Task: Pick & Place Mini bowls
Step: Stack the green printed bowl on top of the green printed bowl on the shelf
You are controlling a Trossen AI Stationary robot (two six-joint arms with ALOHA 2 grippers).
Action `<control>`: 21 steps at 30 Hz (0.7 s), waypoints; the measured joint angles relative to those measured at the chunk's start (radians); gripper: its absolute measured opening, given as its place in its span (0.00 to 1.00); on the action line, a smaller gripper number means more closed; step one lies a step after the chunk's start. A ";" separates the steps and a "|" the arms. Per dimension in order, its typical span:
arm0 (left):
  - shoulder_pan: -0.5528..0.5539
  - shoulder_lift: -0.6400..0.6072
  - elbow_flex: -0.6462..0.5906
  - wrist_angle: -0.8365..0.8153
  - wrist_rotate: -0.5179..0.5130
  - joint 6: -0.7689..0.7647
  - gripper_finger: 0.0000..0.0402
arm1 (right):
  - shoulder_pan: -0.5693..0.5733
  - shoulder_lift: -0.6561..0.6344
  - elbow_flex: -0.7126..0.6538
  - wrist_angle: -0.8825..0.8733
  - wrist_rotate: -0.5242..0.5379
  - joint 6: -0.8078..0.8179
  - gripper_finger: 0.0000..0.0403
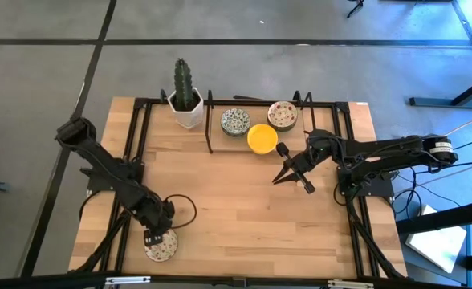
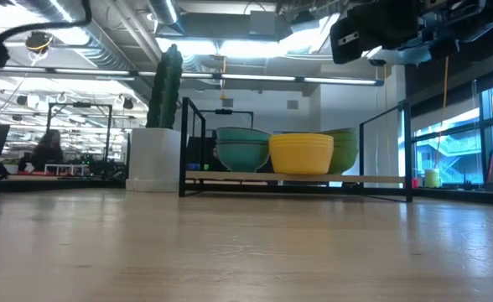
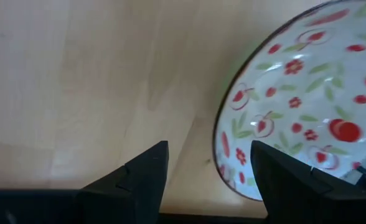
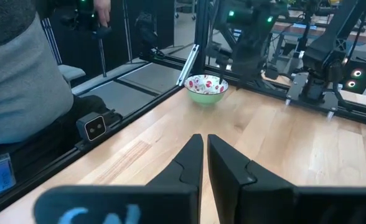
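Observation:
A white mini bowl with red speckles (image 1: 162, 247) rests on its base near the table's front left corner; the right wrist view shows it too (image 4: 206, 87). My left gripper (image 3: 208, 180) points down over it, open. One finger stands over the bowl's inside and the other outside its rim (image 3: 223, 149); no touch shows. More mini bowls sit in a black rack at the far edge: a blue-green patterned one (image 1: 235, 122), a yellow one (image 1: 262, 138) and a speckled one (image 1: 282, 115). My right gripper (image 1: 279, 178) hangs shut above the table's middle right, holding nothing.
A cactus in a white pot (image 1: 186, 100) stands at the rack's left end. The black rack frame (image 2: 381, 178) runs along the far side. Bare wood (image 1: 236, 217) lies between the arms. A person in grey (image 4: 21, 74) sits beyond the table's near edge.

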 joint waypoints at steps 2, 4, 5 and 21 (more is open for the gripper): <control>-0.006 0.025 0.000 0.007 0.007 0.003 0.55 | 0.000 0.000 0.000 0.002 0.000 0.000 0.06; -0.012 0.047 0.000 0.017 0.008 0.022 0.55 | 0.000 0.000 0.000 0.011 0.000 0.000 0.06; -0.013 0.059 -0.001 0.022 0.007 0.037 0.55 | 0.000 0.000 0.000 0.017 0.000 -0.001 0.06; 0.064 0.185 0.003 0.130 0.045 0.193 0.05 | 0.000 0.000 0.000 0.044 0.000 -0.001 0.06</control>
